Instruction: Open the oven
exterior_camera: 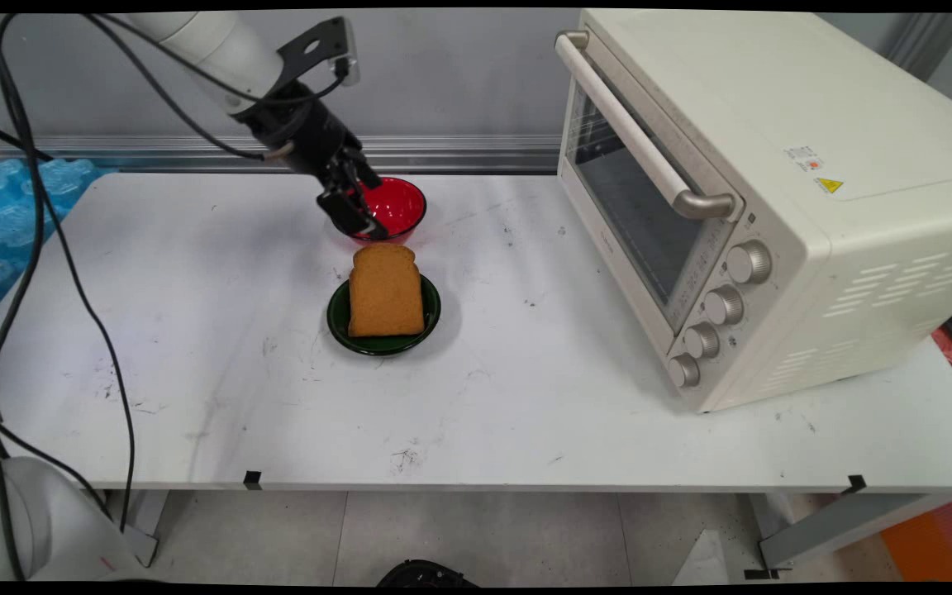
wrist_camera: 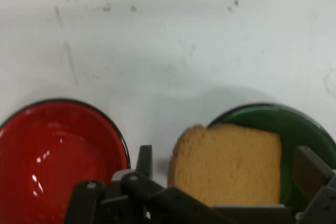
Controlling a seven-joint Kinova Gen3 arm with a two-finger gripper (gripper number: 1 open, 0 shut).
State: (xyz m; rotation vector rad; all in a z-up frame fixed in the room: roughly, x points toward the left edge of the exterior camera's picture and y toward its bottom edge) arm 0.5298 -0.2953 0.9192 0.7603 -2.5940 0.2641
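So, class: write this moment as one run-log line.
gripper: open, above bread slice's far end | bread slice: on green plate | red bowl: empty, behind | toaster oven: shut

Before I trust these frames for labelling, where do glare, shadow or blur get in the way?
Main view: sharp, soft shadow beside the round dark green plate. Hand view: softly blurred; white glints on the glossy red bowl, and a broad grey shadow on the white table above the tan bread slice; open pincer dark.
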